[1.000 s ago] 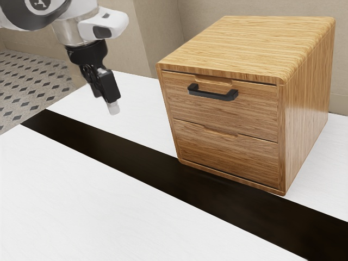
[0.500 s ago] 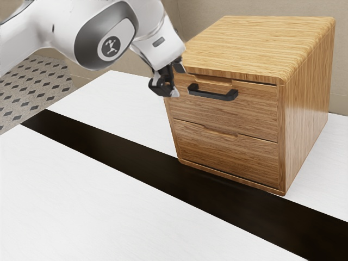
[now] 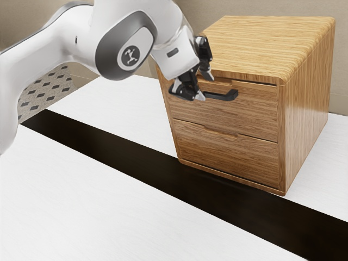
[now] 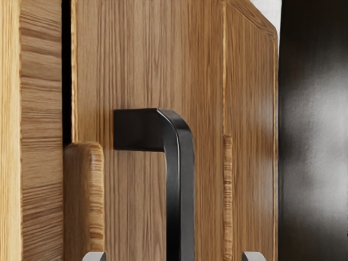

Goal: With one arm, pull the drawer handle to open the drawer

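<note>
Nearest lies the white worktop [image 3: 109, 217], crossed by a black stripe [image 3: 163, 168]. Beyond the stripe stands the wooden cabinet [image 3: 304, 109]. Its top drawer [image 3: 244, 114] sits level with the lower drawer [image 3: 228, 149], not pulled out. The end effector [image 3: 200, 87] is at the black handle [image 3: 223, 95], covering the handle's end toward the exterior view's left. The wrist view supplies what the side camera cannot. In it, two grey fingertips [image 4: 93, 255] stand apart on either side of the handle's bar without touching it (so the end effector is spread, straddling the handle, gripping nothing). Farthest back, the exterior view has a tiled floor [image 3: 43, 89].
</note>
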Controlling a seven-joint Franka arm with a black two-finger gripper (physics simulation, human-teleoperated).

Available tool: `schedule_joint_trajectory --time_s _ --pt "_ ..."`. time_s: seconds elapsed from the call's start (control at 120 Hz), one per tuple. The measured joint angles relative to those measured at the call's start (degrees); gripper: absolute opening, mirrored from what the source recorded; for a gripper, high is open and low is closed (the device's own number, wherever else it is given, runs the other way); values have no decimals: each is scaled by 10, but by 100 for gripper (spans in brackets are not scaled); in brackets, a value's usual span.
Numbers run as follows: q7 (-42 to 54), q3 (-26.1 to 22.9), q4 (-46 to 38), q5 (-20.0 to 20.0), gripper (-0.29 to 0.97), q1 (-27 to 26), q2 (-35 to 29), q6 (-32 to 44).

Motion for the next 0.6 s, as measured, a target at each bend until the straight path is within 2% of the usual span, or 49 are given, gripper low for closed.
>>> schedule_joint_trajectory --time_s 0.383,0.6 --pt "40 3 -32 -11 26 6 10 7" --pt "43 3 -63 -12 1 6 -17 8"
